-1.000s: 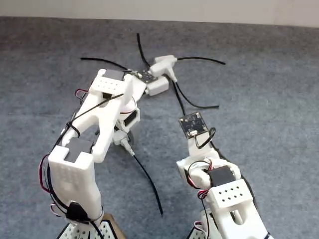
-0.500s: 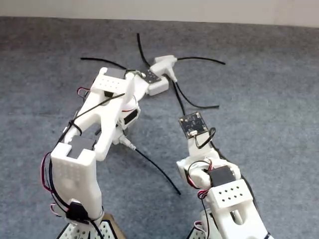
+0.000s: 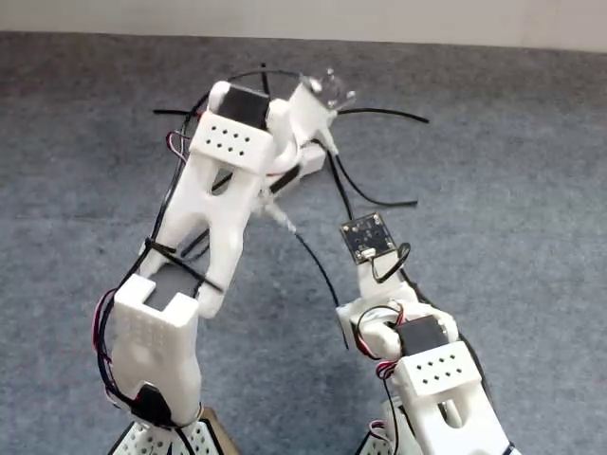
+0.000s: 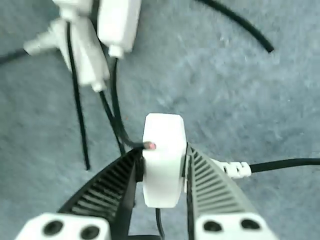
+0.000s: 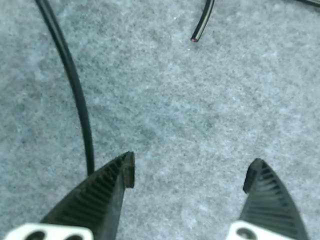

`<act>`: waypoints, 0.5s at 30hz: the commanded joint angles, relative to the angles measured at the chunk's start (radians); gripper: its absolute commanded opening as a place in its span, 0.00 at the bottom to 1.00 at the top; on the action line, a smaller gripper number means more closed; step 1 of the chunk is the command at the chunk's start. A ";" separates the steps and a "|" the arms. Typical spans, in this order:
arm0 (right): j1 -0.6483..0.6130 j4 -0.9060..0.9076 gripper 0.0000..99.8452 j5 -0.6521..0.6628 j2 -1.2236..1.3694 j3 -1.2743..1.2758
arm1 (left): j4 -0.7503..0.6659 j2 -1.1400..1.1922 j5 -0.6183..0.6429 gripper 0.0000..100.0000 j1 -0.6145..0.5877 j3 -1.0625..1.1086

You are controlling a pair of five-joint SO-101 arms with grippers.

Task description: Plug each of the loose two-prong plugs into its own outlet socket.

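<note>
My left gripper (image 4: 163, 152) is shut on a white plug (image 4: 162, 175), whose strain relief (image 4: 230, 169) and black cord run off to one side. Just beyond the plug lie two white socket pieces (image 4: 117, 22) (image 4: 87, 52) with black cables. In the high view the left arm (image 3: 228, 161) stretches to the back of the table, over the white socket pieces (image 3: 318, 118), and the plug's cord (image 3: 318, 270) trails back toward the right arm. My right gripper (image 5: 191, 172) stands open low over the grey carpet, holding nothing, beside a black cord (image 5: 75, 85).
Several loose black cables (image 3: 379, 114) fan out around the socket pieces at the back. A cut cable end (image 5: 200, 25) lies ahead of the right gripper. The right arm's wrist camera (image 3: 368, 237) sits mid-table. Open grey carpet (image 3: 512, 190) lies to the right.
The left arm has swung forward and right to the socket pieces, carrying the plug; its cord dragged rightward along the carpet. The right arm has not moved.
</note>
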 commanded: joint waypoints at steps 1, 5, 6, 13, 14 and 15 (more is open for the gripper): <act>-0.024 -0.013 0.34 0.012 -0.016 -0.005 | -0.055 0.021 -0.034 0.00 -0.004 -0.186; -0.058 -0.012 0.34 0.012 -0.016 -0.004 | -0.132 0.139 -0.034 0.00 -0.018 -0.348; -0.058 -0.012 0.34 0.012 -0.016 -0.004 | -0.146 0.168 -0.034 0.00 -0.019 -0.389; -0.058 -0.012 0.34 0.012 -0.016 -0.004 | -0.313 0.358 -0.046 0.00 -0.024 -0.590; -0.058 -0.012 0.34 0.012 -0.016 -0.004 | -0.330 0.378 -0.064 0.00 -0.024 -0.595; -0.058 -0.012 0.34 0.012 -0.016 -0.004 | -0.342 0.398 -0.078 0.00 -0.024 -0.595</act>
